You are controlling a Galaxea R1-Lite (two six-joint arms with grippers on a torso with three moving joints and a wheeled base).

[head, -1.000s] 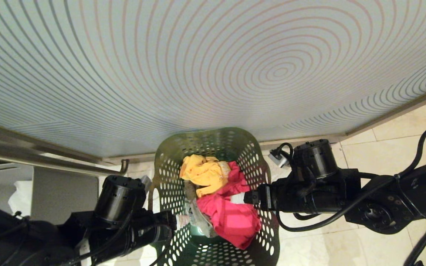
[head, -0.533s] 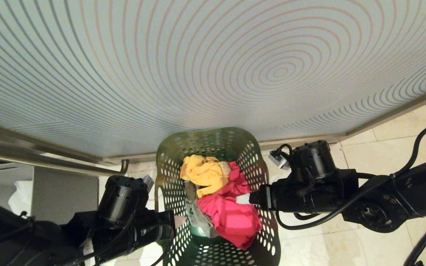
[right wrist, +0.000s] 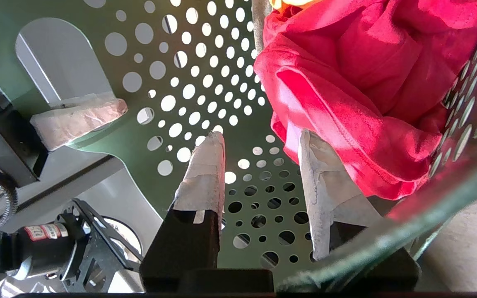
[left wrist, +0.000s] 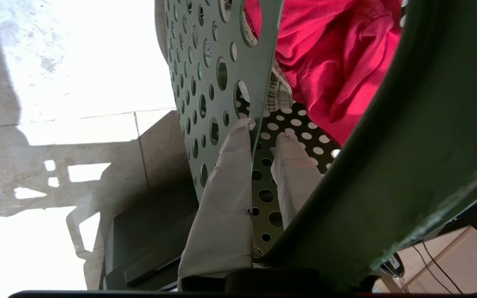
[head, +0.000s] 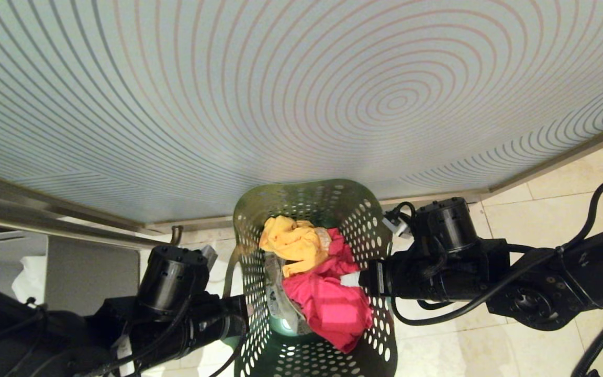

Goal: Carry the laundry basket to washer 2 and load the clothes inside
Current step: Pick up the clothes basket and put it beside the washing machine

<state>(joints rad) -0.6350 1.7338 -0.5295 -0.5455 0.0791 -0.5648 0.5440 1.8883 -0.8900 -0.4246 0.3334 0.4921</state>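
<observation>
The dark green perforated laundry basket (head: 375, 230) stands on the floor between my arms, against a striped panel. The clothes lie inside: a yellow piece (head: 293, 243), a pinkish-red one (head: 327, 309) and a grey-olive one (head: 275, 293). My left gripper (head: 246, 314) (left wrist: 265, 130) is at the basket's left side by a slot handle, shut on the wall, one finger (left wrist: 230, 178) outside and one inside. My right gripper (head: 351, 279) (right wrist: 261, 135) is at the right rim, its fingers (right wrist: 205, 174) still apart, one brushing the red garment (right wrist: 346, 82). Washer 2 is out of view.
A pale panel with concentric stripes (head: 301, 94) fills the view behind the basket. A metal rail (head: 71, 225) runs at the left above a grey bin (head: 87, 272) holding a white bag (head: 29, 277). Beige floor tiles (head: 542, 220) lie to the right, with a black hose (head: 600, 340).
Both grippers have narrowed, the left one onto the basket wall. The basket's top has shifted a little to the right. The arms have hardly moved.
</observation>
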